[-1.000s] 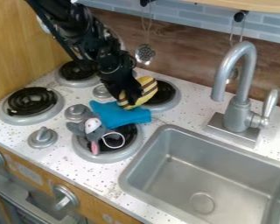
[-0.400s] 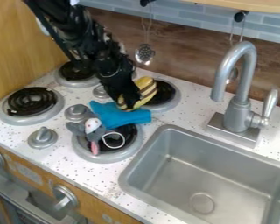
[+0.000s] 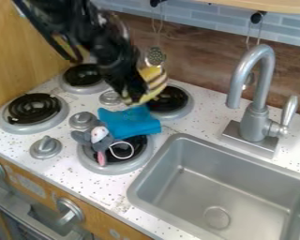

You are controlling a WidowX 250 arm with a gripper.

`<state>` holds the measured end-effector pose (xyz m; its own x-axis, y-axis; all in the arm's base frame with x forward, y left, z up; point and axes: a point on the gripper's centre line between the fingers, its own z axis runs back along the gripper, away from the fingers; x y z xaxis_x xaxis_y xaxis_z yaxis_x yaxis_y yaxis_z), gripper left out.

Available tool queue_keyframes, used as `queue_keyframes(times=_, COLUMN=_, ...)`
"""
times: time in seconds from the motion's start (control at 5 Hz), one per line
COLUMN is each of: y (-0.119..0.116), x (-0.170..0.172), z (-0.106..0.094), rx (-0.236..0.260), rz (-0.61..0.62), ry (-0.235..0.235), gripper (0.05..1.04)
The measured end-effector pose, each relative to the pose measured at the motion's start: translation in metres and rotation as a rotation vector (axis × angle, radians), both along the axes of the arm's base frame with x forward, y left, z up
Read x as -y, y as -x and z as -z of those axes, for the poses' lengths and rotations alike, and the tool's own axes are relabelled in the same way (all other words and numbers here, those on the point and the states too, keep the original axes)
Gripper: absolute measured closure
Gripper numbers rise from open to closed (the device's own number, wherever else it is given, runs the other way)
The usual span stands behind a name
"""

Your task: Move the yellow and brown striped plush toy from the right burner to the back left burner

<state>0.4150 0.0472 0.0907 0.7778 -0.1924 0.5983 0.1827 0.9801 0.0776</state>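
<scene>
My tool (image 3: 133,93) is clenched on a yellow-and-brown striped toy (image 3: 154,78), its grip open only by the part it pinches. I have both above the stove, just behind a blue cloth (image 3: 129,123). That cloth and a grey plush mouse (image 3: 97,136) lie touching on the burner (image 3: 101,168) nearest the sink (image 3: 177,140).

Here's the speckled table (image 3: 196,125), carrying a blue cloth (image 3: 129,123) and grey plush toy (image 3: 99,136) at the front-right burner (image 3: 93,165)!

Blue-grey tiles (image 3: 202,21) run above brown wood-look paneling (image 3: 199,58).
</scene>
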Motion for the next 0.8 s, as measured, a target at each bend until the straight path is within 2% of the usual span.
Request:
queue_keyframes(times=0.2, y=0.011, x=-0.011, z=-0.007, rx=0.014, rz=-0.019, ry=-0.022, gripper=0.487)
queue_keyframes(times=0.4, y=0.024, x=-0.037, z=-0.01, rx=0.002, rz=-0.12, ry=-0.063, gripper=0.487)
queue_keyframes(times=0.6, y=0.041, x=-0.078, z=-0.021, rx=0.016, rz=-0.258, ry=-0.149, gripper=0.487)
queue_keyframes(times=0.8, y=0.05, x=-0.116, z=-0.025, rx=0.019, rz=-0.379, ry=-0.19, gripper=0.487)
